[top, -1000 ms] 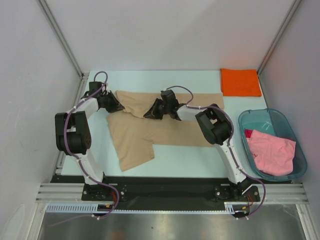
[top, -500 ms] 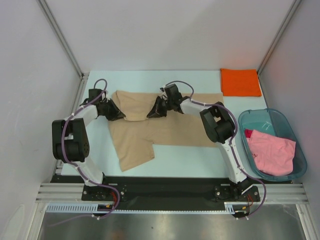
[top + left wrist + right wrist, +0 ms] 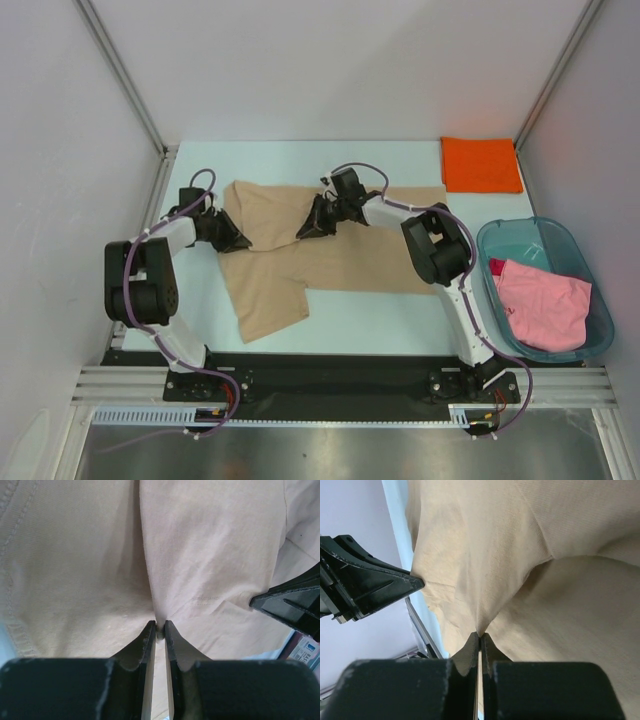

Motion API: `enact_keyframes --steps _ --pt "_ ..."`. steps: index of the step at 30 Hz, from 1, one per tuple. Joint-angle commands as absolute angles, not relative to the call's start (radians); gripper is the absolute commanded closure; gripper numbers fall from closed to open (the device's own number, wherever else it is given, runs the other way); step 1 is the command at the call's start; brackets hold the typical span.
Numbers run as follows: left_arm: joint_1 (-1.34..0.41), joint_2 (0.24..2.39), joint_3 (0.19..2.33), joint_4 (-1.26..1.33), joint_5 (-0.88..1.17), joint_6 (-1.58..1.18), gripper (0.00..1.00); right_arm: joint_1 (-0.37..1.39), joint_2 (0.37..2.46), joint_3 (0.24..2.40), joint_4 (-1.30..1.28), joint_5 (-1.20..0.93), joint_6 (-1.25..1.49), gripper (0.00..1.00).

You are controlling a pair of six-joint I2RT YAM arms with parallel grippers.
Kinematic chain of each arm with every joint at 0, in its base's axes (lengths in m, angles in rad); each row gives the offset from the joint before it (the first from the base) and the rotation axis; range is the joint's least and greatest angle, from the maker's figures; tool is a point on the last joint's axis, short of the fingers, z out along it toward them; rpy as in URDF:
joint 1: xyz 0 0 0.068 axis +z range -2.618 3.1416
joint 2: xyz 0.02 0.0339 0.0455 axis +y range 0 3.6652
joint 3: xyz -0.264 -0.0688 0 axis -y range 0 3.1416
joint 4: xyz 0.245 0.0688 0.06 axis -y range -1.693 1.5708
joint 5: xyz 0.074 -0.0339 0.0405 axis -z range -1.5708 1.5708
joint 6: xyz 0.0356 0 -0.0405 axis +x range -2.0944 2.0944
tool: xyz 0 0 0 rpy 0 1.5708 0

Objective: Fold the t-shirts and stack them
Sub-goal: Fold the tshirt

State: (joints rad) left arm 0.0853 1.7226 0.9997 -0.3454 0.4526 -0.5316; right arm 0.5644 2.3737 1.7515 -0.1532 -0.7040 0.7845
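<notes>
Tan t-shirt (image 3: pixel 330 255): lay long axis left-right on tabletop (image 3: pixel 400 310), hem rightward; plain, creased. Left gripper (image 3: pixel 160 627), right gripper (image 3: pixel 480 639) each clamped cloth fold.

left gripper (image 3: pixel 240 242) — moved nearer | tan t-shirt (image 3: pixel 340 262) — fold drawn nearer

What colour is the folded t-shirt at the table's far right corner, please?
The folded t-shirt is bright orange, best seen in the top external view.
</notes>
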Motion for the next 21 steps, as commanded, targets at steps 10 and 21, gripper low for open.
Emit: enact_keyframes --steps 10,21 --pt "0.115 1.622 0.971 -0.367 0.364 -0.508 0.58 0.515 2.294 1.728 -0.256 -0.704 0.604 0.71" --pt "0.127 1.709 1.263 -0.406 0.278 -0.251 0.2 0.473 2.132 1.655 -0.327 -0.498 0.465 0.63"
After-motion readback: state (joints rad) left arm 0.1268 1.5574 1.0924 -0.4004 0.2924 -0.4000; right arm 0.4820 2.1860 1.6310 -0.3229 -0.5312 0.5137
